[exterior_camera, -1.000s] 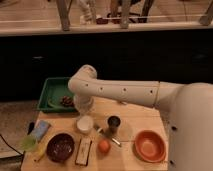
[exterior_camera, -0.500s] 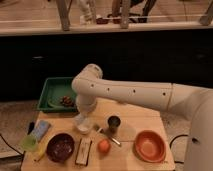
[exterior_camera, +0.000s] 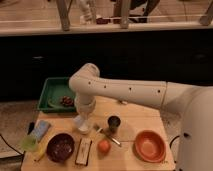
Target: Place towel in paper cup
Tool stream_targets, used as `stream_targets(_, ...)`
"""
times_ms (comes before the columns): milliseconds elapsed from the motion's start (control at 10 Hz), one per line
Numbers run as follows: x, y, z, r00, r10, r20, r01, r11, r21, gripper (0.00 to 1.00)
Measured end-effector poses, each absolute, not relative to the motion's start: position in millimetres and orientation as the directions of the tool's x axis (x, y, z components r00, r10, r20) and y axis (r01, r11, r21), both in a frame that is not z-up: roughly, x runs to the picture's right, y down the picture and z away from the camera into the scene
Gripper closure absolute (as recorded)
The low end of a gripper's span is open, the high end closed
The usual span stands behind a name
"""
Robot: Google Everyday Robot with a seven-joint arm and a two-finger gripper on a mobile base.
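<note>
Here, left to right on the counter point(exterior_camera: 130, 117): green cup point(exterior_camera: 29, 144), light-blue pad point(exterior_camera: 41, 129), dark bowl point(exterior_camera: 60, 147), then the paper cup point(exterior_camera: 82, 125). The end effector point(exterior_camera: 84, 119) sits directly over it, hidden by the arm; its state cannot be determined. The towel cannot be made out. Metal cup point(exterior_camera: 114, 123) and orange bowl point(exterior_camera: 150, 145) follow.

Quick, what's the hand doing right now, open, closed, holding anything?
Hand: low over the paper cup on the table; whether it is open or closed, or holding anything, cannot be told.
</note>
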State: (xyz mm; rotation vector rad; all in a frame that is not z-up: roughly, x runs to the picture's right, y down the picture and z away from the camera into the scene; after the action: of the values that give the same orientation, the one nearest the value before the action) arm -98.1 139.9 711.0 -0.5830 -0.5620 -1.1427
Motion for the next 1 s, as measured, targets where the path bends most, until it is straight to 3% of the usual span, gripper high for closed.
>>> stream_targets(700, -98.6, 146.8, 713.9, 0.326, -0.645, 0.691, 0.941, 0.293, -0.171, 0.29)
stream_targets(800, -97.0, 147.8, 714.0, 0.328, -0.654, 0.682, 0.941, 0.288, -0.177, 0.21)
stream_targets(1000, -100.0, 148.3, 714.7, 0.316, -0.661, 0.681, 0.946, 0.278, -0.169, 0.2)
